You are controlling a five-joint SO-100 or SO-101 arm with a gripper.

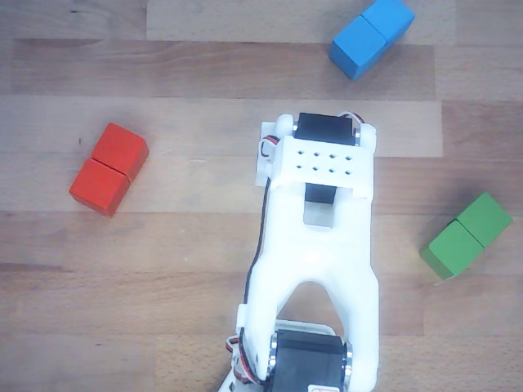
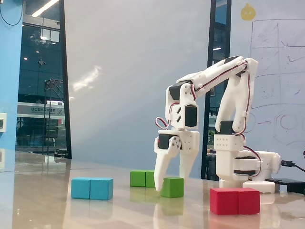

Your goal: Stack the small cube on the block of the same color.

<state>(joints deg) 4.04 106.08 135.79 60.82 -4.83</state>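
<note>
Fixed view, white arm bent down over the wooden table (image 2: 43,191), gripper (image 2: 170,187) part open around the small green cube (image 2: 172,187), long green block (image 2: 142,178) just behind at ten o'clock, blue block (image 2: 92,188) at nine, red block (image 2: 235,200) at four.
</note>
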